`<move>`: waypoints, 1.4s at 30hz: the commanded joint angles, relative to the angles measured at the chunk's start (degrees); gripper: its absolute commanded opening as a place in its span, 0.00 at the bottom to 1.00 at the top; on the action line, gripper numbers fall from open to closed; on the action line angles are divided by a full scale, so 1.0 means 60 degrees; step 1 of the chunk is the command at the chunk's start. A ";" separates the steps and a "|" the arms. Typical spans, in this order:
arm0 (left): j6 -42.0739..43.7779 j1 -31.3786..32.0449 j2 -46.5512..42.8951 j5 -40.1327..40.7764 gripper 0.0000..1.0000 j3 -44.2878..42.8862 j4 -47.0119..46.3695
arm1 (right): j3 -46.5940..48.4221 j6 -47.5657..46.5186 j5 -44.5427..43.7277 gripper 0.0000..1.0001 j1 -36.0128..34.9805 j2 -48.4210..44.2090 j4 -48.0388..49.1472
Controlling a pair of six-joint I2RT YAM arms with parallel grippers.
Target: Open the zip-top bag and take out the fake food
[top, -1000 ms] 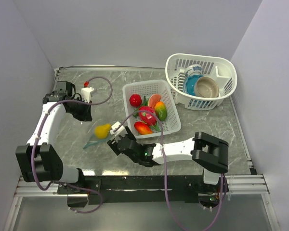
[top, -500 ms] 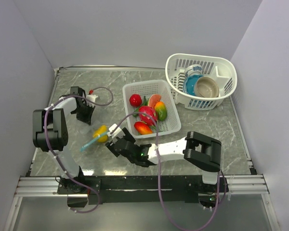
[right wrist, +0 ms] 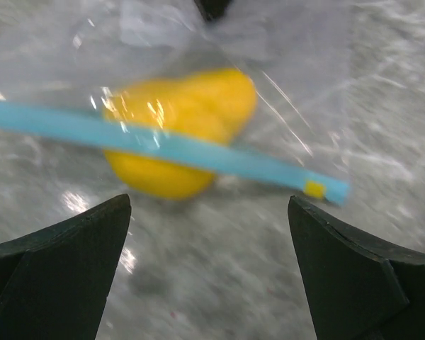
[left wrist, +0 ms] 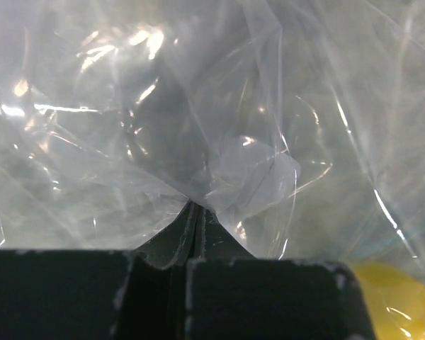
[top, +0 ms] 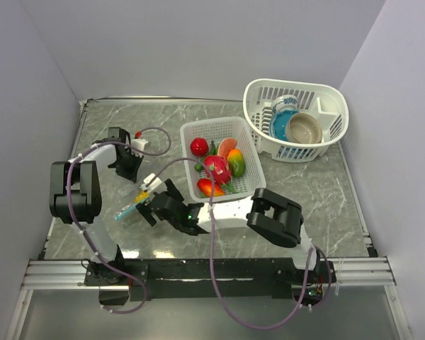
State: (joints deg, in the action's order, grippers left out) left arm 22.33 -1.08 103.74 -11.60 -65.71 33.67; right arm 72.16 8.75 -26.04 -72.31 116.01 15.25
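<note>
Where the clear film of the zip-top bag (left wrist: pixel 163 106) fills the left wrist view, it is thin, crumpled and glossy, streaked with white glare, and no print shows on it. The left gripper (left wrist: pixel 195 209) has its black jaws pressed together on a puckered fold of that film, pinching the bag. A teal-blue zip strip (right wrist: pixel 198 152) runs straight across the right wrist view, smooth and flat, with a small yellow tab (right wrist: pixel 313 188) at its right end. Behind the strip and under the film sits a yellow toy fruit (right wrist: pixel 184 134), rounded, shiny plastic, resting on the table; it also shows through the bag at the lower right of the left wrist view.

The right gripper (right wrist: pixel 209 205) is spread wide, its two dark wedge-shaped fingers (right wrist: pixel 57 248) apart on either side of the fruit and touching nothing.

From above, the bag lies on the grey marbled table (top: pixel 304 191), left of a white slotted rectangular basket (top: pixel 212 122), between the two gripper tips. That basket holds more fake food (top: pixel 216 170): glossy red, orange, green and pink pieces piled together. Farther right, an oval white slotted basket (top: pixel 333 99) holds a blue bowl (top: pixel 280 124) and a tan bowl (top: pixel 303 127); a blue-and-white patterned vessel behind them is too small to read.
</note>
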 commanded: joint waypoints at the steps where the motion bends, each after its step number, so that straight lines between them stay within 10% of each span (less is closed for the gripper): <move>1: -0.0264 0.0122 -0.0006 -0.0688 0.01 0.0537 0.0584 | 0.1330 0.0620 0.0868 1.00 0.0260 0.0469 -0.0503; 24: -0.0059 0.0122 0.0361 -0.0631 0.01 0.1093 0.0350 | 0.3108 0.1720 -0.1445 1.00 0.0363 0.0898 -0.3714; 32: -0.0088 0.0107 0.0419 -0.0893 0.01 0.0860 0.0555 | 0.0250 0.1968 0.0501 1.00 0.0304 -0.1360 -0.2280; 42: -0.0133 0.0107 0.0126 -0.1056 0.04 0.0523 0.1097 | 0.0834 0.1750 0.2538 1.00 0.0568 -0.0380 -0.1838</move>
State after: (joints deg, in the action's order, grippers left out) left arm 21.67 -0.93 102.67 -17.15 -63.79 34.33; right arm 75.02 19.88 -16.38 -69.58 111.98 0.78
